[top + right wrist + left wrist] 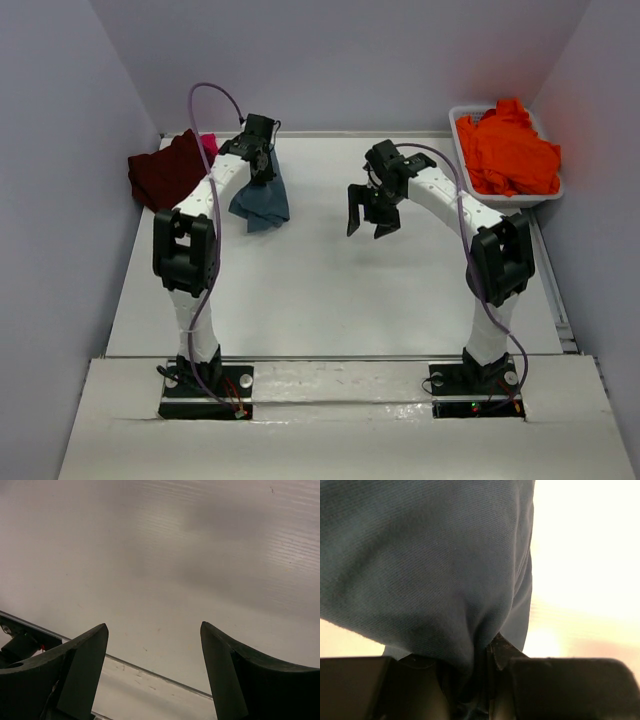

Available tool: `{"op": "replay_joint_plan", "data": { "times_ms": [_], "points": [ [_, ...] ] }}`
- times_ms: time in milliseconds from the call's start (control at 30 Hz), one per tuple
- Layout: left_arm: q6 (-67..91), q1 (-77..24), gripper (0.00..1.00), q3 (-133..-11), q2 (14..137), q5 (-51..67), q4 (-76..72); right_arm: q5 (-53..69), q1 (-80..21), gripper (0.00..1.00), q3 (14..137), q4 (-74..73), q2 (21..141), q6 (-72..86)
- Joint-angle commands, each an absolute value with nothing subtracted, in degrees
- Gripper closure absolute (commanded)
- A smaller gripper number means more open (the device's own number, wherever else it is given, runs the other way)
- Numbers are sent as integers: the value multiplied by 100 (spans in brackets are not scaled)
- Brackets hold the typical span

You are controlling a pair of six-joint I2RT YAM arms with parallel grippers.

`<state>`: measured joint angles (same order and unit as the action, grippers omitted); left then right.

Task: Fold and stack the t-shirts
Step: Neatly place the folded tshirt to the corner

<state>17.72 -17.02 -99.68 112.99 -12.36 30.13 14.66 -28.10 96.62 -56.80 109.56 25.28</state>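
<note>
The slate teal-blue t-shirt [262, 203] hangs bunched from my left gripper [263, 165], which is shut on it above the table's back left. In the left wrist view the blue cloth [430, 565] fills the left and middle of the frame and is pinched in my left gripper [481, 667]. A dark maroon t-shirt [165, 170] lies folded at the far left, with a bright pink t-shirt [209, 145] showing behind it. Vivid orange t-shirts [510, 152] are piled in the tub. My right gripper [366, 222] hangs open over the table's middle, nothing between its fingers [92, 645].
A white plastic tub [463, 123] stands at the back right corner. Grey walls close in the left, back and right sides. The white table [330, 290] has a seam near the arm bases [150, 672].
</note>
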Motion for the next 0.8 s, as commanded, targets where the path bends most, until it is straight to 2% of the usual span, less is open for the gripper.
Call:
{"op": "replay_joint_plan", "data": {
  "times_ms": [0,367,767],
  "points": [
    [1705,-1424,94,-10195,10741,-2074,2848,1354,-2769,20,9607,-5792,10837,2487],
    [1758,-475,94,-10950,10916,-1776,2672,1195,-2769,19,9387,-5854,10916,2461],
    [1960,456,94,-12014,11715,-756,2575,984,-2769,19,9316,-5985,11109,2408]
  ]
}}
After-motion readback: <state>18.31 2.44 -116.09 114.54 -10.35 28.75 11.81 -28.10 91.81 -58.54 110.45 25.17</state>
